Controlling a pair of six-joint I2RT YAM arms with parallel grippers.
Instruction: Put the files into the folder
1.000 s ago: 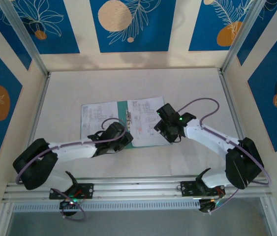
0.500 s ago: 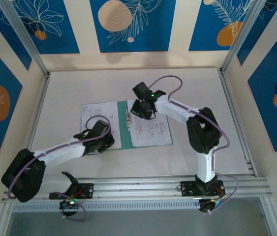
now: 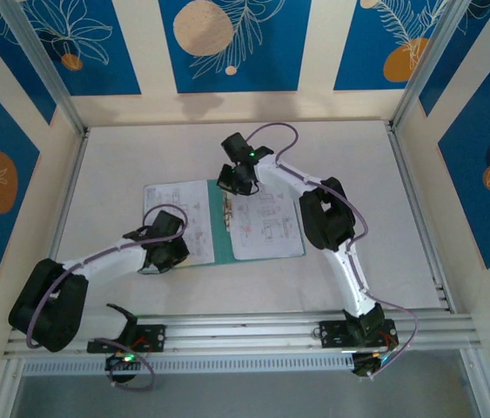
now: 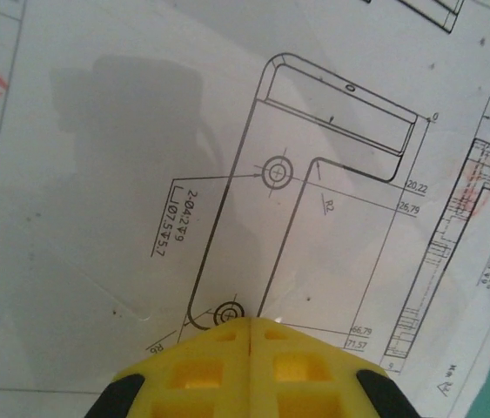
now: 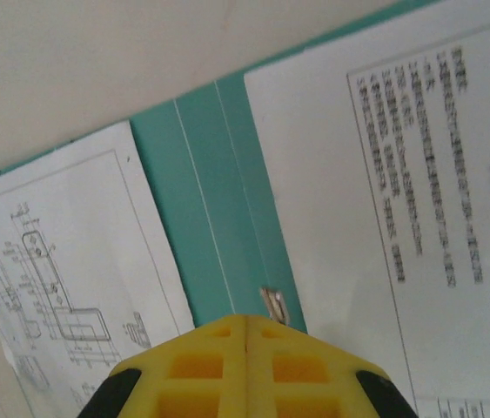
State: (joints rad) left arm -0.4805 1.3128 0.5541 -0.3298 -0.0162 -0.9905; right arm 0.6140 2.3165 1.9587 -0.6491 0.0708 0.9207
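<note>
Lying open and flat near the middle of the pale counter (image 3: 358, 165), the folder (image 3: 221, 237) is a thin, plain teal-green cover. Its bare spine strip shows between two halves, and a narrow teal rim shows along the near and right edges. The files (image 3: 266, 231) lie spread on it, one white sheet to each half.

The left sheet (image 3: 175, 213) carries black line drawings (a bracket-like part with two round holes, dimension figures and a few faint red marks). The left arm (image 3: 97, 261) reaches in from the near left, and the left jaws hang over the near part of that sheet. In the left wrist view their yellow fingers (image 4: 201, 379) are pressed together with nothing between them. Whether the tips touch the paper I cannot tell.

Along the teal spine run two fine pale crease lines. The right arm (image 3: 318, 213) stretches across to the far end of the spine, where the right jaws sit. Their fingers (image 5: 192, 370) are likewise closed tight on nothing. A small metal clip (image 5: 272, 305) lies on the teal strip just at their tips.

The right sheet (image 5: 358, 157) (mostly line diagrams, with some columns of small black text near its far inner corner) covers the right half, its inner edge just beside the spine.
</note>
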